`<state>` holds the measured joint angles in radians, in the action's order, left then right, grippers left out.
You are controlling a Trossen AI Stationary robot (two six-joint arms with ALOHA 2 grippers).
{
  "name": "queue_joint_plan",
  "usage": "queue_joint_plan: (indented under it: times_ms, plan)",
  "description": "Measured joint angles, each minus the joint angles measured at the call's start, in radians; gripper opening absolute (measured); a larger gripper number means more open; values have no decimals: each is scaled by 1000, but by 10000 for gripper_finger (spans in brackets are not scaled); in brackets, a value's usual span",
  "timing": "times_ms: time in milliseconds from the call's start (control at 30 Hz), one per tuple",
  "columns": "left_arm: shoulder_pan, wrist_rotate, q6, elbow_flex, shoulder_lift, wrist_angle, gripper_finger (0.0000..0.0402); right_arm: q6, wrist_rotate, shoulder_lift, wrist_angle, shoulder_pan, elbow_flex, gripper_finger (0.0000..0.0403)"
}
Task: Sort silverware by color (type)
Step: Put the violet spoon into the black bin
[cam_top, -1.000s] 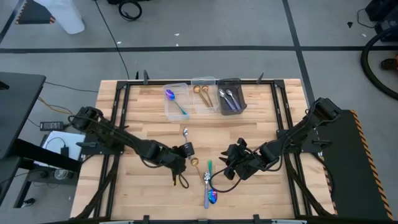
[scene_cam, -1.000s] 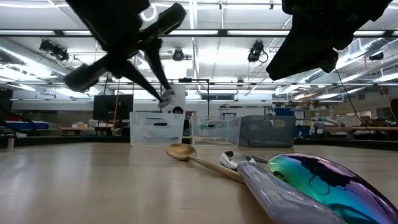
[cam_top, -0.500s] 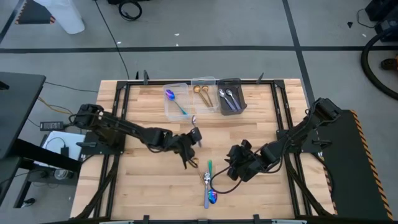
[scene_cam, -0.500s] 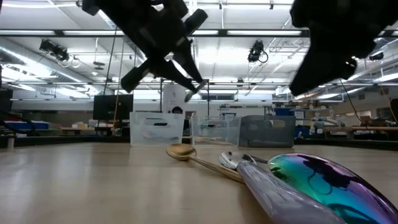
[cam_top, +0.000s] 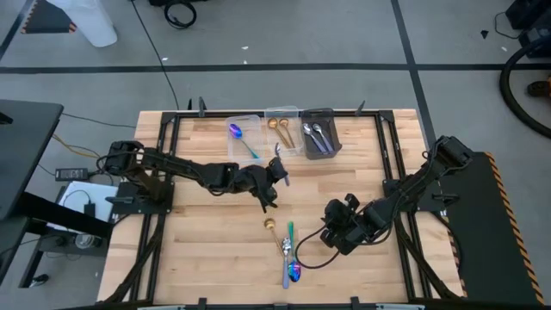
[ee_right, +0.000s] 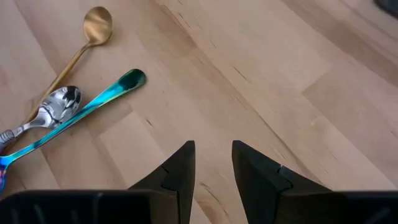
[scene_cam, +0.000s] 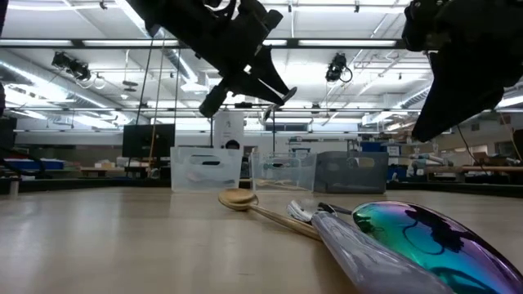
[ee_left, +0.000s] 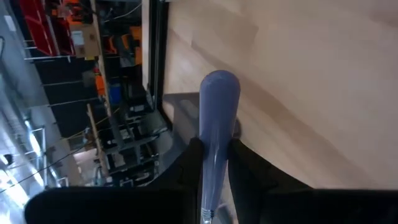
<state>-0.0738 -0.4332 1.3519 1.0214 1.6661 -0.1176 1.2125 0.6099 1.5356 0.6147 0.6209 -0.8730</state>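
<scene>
My left gripper (cam_top: 275, 170) is above the middle of the table, just short of the bins, shut on a silver spoon (ee_left: 217, 106) whose rounded end sticks out past the fingertips. My right gripper (ee_right: 211, 163) stands open over bare wood to the right of the loose silverware, with nothing between its fingers. On the table lie a gold spoon (ee_right: 93, 28), a silver spoon (ee_right: 57, 104) and an iridescent spoon with a teal handle (ee_right: 99, 99); its blue-purple bowl (scene_cam: 417, 237) lies nearest the front edge. The silver spoon crosses the gold spoon's handle. My left gripper pinches the silver spoon's stem (ee_left: 214, 152) between its two fingers (ee_left: 244, 163). The spoon runs along the fingers, and its rounded end (ee_left: 219, 84) points onward past them. It is lifted clear of the table, slanting slightly downward toward the bins.
Three bins stand side by side at the far edge. The left clear bin (cam_top: 244, 148) holds a blue-purple spoon, the middle clear bin (cam_top: 289, 148) holds gold pieces, and the dark grey bin (cam_top: 332, 129) holds silver pieces. Black frame rails (cam_top: 169, 155) run along the table's sides.
My left gripper has carried the silver spoon from the table's middle toward the far edge and the right, up to the bins, rising a little and rolling as it went. My right gripper has drawn back slightly toward the right edge and tipped further down.
</scene>
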Motion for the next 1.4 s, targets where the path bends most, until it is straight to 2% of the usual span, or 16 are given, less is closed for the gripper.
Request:
queue_joint_plan:
  times_ms: [300, 467, 600, 800, 967, 1200, 1400]
  plan:
    - [39, -2, 51, 0, 0, -39, 59, -1, 21, 0, 1, 0, 0, 116]
    - [38, -61, 108, 0, 0, -39, 59, -1, 36, 0, 1, 0, 0, 116]
    - [43, -52, 134, 0, 0, -61, 59, -1, 53, 0, 0, 0, 0, 116]
    - [90, 107, 103, 1, 3, -126, 59, 0, 55, 0, 0, 0, 0, 116]
    - [132, 160, 122, 1, 27, -206, 59, -4, 115, 0, 1, 0, 0, 116]
    - [199, 223, 258, 1, 121, -378, 60, -54, 169, 0, 5, 0, 0, 116]
    - [270, 365, 268, 1, 142, -436, 59, -43, 150, 0, 9, 0, 0, 116]
